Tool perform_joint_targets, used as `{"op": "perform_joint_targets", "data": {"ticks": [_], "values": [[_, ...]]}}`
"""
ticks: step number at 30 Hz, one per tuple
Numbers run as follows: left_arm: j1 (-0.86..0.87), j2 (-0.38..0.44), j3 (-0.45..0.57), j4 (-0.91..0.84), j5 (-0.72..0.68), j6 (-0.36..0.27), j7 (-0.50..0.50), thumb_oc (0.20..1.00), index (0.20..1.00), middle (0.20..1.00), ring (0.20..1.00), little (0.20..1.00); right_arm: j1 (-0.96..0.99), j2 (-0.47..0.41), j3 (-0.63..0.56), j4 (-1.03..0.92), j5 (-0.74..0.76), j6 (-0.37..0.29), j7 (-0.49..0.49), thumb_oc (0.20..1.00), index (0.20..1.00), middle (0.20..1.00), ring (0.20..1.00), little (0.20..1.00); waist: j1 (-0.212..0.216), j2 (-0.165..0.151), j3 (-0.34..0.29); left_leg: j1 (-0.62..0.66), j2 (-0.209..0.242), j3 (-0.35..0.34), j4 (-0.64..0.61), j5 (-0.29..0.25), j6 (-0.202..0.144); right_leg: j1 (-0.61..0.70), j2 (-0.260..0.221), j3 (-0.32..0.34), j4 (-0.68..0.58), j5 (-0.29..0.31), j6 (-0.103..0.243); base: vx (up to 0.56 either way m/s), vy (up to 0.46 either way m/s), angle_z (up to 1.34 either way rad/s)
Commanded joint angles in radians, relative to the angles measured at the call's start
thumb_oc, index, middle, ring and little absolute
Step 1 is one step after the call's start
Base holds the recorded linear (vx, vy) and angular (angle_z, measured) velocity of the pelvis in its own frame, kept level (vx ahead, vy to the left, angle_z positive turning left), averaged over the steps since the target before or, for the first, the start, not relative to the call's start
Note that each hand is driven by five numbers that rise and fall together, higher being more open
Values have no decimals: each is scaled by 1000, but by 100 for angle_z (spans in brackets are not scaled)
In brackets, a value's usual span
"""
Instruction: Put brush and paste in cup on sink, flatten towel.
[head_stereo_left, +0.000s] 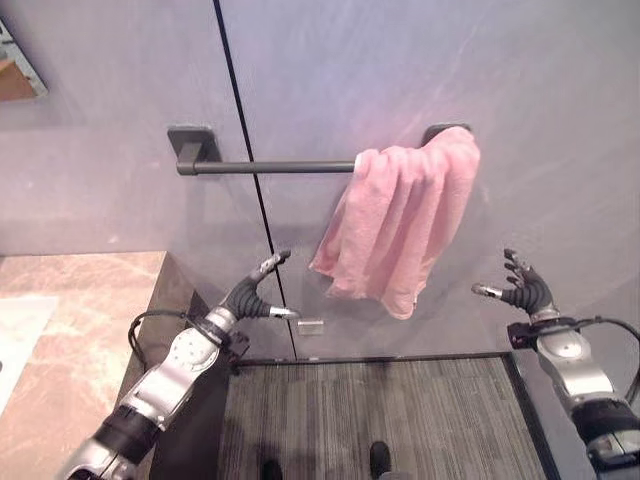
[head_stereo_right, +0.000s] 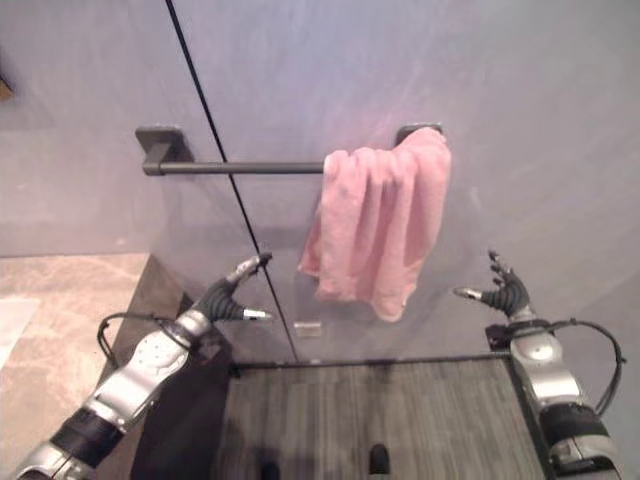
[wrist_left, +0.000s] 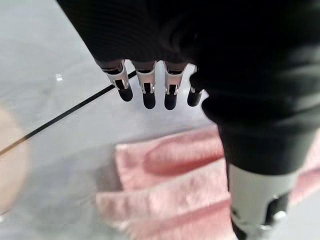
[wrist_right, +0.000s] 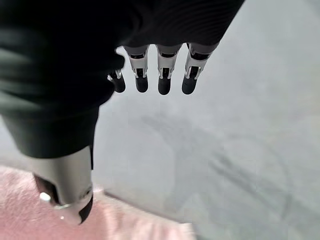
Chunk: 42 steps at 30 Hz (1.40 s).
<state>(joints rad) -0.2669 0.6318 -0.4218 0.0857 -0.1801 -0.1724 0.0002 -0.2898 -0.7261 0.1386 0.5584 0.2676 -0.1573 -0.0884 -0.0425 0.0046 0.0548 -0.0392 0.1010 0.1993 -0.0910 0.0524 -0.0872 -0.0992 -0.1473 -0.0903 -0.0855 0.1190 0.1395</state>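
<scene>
One pink towel (head_stereo_left: 400, 220) hangs bunched at the right end of the single horizontal wall bar (head_stereo_left: 270, 167), its long axis running downward, between the left hand (head_stereo_left: 250, 292) and right hand (head_stereo_left: 525, 285), both spread, grasping nothing.

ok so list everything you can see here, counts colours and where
towel: one, pink, bunched at the right end of the rail, hanging down the wall
towel rail: one, dark grey, on the grey wall, left part bare
countertop: one, beige marble, lower left
floor mat: one, grey striped, below the wall
small tag: one, pale, on the wall low by the dark seam
left hand: one, silver with dark tips, open, raised left of and below the towel
right hand: one, open, raised right of the towel, apart from it
</scene>
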Motion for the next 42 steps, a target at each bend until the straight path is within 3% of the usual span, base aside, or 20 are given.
{"op": "perform_joint_targets", "data": {"ticks": [1, 12, 19, 20, 21, 22, 23, 24, 25, 28, 33, 42], "values": [[-112, 2, -15, 48, -19, -58, 62, 1000, 1000, 1000, 1000, 1000, -98, -44, 19, -27, 61, -46, -38, 1000, 1000, 1000, 1000, 1000, -1, -44, 2, -46, 12, 7, 4, 33, -20, -29, -64, 4, -2, 69, 70, -43, -21, 4], [-362, -120, -174, 150, -80, -57, 110, 1000, 1000, 1000, 1000, 1000, -306, -26, 130, -64, 122, -49, -79, 1000, 1000, 1000, 1000, 1000, -16, -28, 42, -127, 40, 15, 4, 65, -48, -113, -53, 5, -2, 85, 69, 7, -26, -2], [-297, -132, -178, 33, -87, -55, 78, 1000, 1000, 1000, 1000, 1000, -268, -4, 108, -160, 171, -62, -58, 1000, 1000, 1000, 1000, 1000, -16, -26, 27, -94, 47, 23, 4, 58, -52, -89, -46, 8, -2, 74, 68, 76, -27, -2], [-257, -129, -174, 3, -101, -52, 58, 1000, 1000, 1000, 1000, 1000, -236, 9, 97, -201, 210, -69, -36, 944, 944, 944, 944, 944, -15, -27, 18, -83, 50, 26, 4, 55, -54, -77, -44, 4, -2, 68, 67, 76, -26, 3], [-249, -128, -174, 3, -105, -51, 55, 1000, 1000, 1000, 1000, 1000, -228, 14, 95, -213, 223, -71, -28, 617, 617, 617, 617, 617, -15, -28, 17, -79, 50, 26, 4, 55, -54, -73, -44, 3, -2, 66, 66, 67, -23, 4], [-245, -130, -173, 7, -105, -50, 55, 1000, 1000, 1000, 1000, 1000, -222, 20, 96, -222, 236, -74, -22, 442, 442, 442, 442, 442, -15, -28, 14, -76, 50, 26, 4, 55, -55, -69, -44, 2, -2, 64, 65, 34, -15, 3], [-240, -132, -172, 9, -102, -49, 56, 1000, 1000, 1000, 1000, 1000, -216, 25, 97, -232, 245, -74, -18, 200, 200, 200, 200, 200, -15, -29, 12, -72, 50, 25, 4, 54, -55, -65, -43, 1, -2, 63, 64, 32, -16, 3], [-235, -132, -172, 9, -101, -48, 56, 1000, 1000, 1000, 1000, 1000, -212, 26, 98, -247, 249, -74, -16, 200, 200, 200, 200, 200, -15, -30, 10, -70, 51, 25, 4, 54, -56, -62, -43, -2, -2, 62, 63, 25, -13, 5], [-231, -134, -172, 9, -104, -46, 54, 956, 956, 956, 956, 956, -210, 29, 99, -264, 250, -74, -15, 200, 200, 200, 200, 200, -17, -31, 9, -68, 51, 24, 4, 53, -56, -60, -43, -3, -2, 61, 64, 12, -6, 4], [-216, -145, -175, 13, -140, -42, 42, 200, 200, 200, 200, 200, -206, 46, 97, -310, 253, -83, -18, 200, 200, 200, 200, 200, -21, -34, 4, -61, 51, 23, 4, 50, -55, -51, -43, -4, -2, 60, 64, 0, 0, 0], [-179, -147, -134, -5, -133, -40, 55, 200, 200, 200, 200, 200, -160, 76, 79, -435, 237, -92, -9, 200, 200, 200, 200, 200, -24, -49, -10, -45, 52, 23, 4, 42, -51, -37, -40, -7, -2, 58, 65, 5, 3, 1], [-97, -115, -36, -109, -146, -57, 75, 200, 200, 200, 200, 200, -98, 52, 64, -593, 234, -103, 43, 200, 200, 200, 200, 200, -18, -69, -26, -32, 49, 26, 4, 35, -50, -26, -42, -7, -2, 56, 68, 0, 0, 0]]}}
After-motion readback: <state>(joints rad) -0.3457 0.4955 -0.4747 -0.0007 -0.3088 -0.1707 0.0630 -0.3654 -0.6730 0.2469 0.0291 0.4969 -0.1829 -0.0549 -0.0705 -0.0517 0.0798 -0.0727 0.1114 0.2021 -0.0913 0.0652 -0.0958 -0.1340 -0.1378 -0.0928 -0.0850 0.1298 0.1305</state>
